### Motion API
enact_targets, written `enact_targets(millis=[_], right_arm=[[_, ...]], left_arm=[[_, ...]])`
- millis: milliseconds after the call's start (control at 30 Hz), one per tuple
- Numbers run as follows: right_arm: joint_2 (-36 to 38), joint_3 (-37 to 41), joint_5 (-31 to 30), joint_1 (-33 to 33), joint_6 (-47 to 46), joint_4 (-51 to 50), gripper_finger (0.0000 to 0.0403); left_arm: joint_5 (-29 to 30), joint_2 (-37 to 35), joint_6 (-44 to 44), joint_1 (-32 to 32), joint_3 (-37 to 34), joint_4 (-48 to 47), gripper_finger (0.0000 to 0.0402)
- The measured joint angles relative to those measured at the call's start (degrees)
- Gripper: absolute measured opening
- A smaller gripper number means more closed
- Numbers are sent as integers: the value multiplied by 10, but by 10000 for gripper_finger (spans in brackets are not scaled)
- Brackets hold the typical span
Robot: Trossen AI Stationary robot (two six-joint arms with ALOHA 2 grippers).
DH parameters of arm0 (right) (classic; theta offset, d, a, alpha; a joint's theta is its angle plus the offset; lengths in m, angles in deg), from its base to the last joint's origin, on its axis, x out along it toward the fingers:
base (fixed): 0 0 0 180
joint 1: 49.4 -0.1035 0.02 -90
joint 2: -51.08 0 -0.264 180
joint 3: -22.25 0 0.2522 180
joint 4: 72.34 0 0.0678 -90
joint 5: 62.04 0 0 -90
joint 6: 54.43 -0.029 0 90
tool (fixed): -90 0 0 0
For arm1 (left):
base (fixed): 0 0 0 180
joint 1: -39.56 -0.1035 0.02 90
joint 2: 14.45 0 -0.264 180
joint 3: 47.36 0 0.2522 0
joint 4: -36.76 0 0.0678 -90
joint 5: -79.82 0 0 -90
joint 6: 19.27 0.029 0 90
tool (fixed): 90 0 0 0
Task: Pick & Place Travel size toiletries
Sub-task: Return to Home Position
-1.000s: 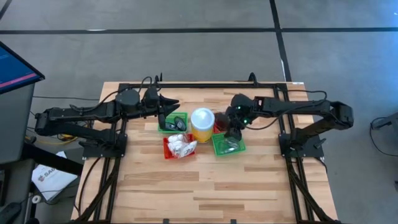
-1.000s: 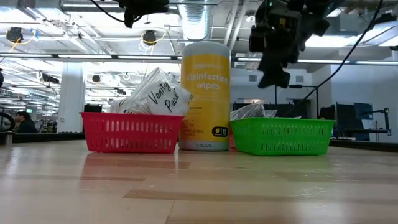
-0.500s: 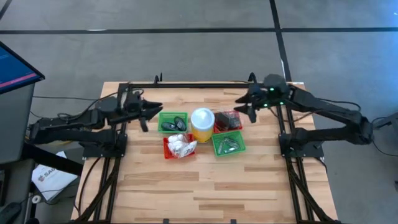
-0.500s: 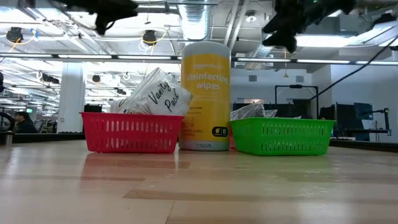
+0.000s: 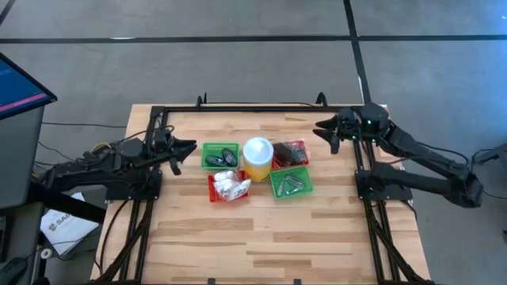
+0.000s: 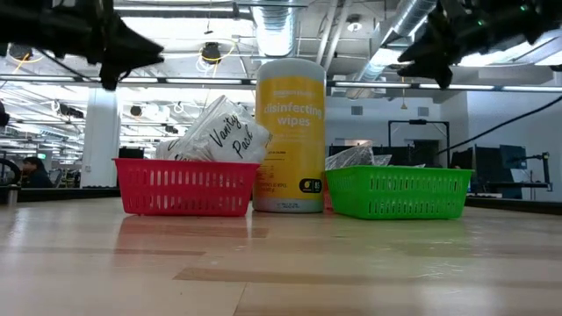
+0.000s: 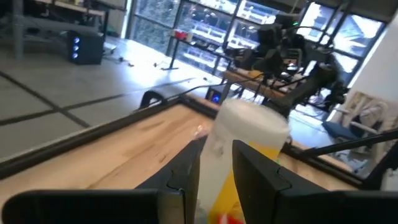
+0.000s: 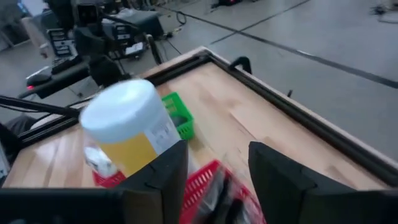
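Observation:
Four mesh baskets stand around a yellow canister with a white lid (image 5: 258,157). The far green basket (image 5: 219,154) holds dark round pieces. The near red basket (image 5: 228,186) holds white printed packets (image 6: 219,132). The near green basket (image 5: 290,183) holds small silvery pieces. The far red basket (image 5: 291,152) holds dark pieces in clear bags. My left gripper (image 5: 184,153) hangs open in the air left of the baskets. My right gripper (image 5: 325,131) hangs open in the air to the right of and beyond them. Neither holds anything.
A black metal frame (image 5: 261,105) runs along the table's far edge and down both sides by the arm bases. Bare wooden tabletop (image 5: 269,237) lies between the baskets and the near edge. In the low view, the red basket (image 6: 184,187) and the green basket (image 6: 397,191) flank the canister (image 6: 290,136).
Both grippers have drawn back from above the baskets. The left one moved from over the far green basket toward the table's left edge. The right one rose from over the near green basket and moved toward the table's far right corner. The baskets and canister have not moved.

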Motion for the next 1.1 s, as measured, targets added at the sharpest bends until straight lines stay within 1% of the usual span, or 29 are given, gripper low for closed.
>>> enact_targets(millis=[167, 300, 467, 667, 833, 933, 1100], right_arm=[[50, 61, 0, 25, -20, 1, 147], [87, 102, 0, 41, -33, 3, 136], [140, 153, 1, 55, -49, 24, 122], [208, 210, 1, 78, -91, 24, 111], [266, 255, 2, 80, -107, 24, 107], [289, 274, 3, 75, -133, 30, 107], [306, 304, 1, 61, -181, 28, 107]], left_arm=[[9, -25, -23, 0, -40, 1, 87], [9, -26, -37, 0, -75, -3, 87], [10, -26, -75, 0, -110, -3, 87], [8, -24, -72, 0, -131, 7, 87], [11, -8, -62, -1, -132, 10, 87], [11, 2, -60, -1, -132, 10, 87], [12, 16, -61, -1, -132, 10, 87]])
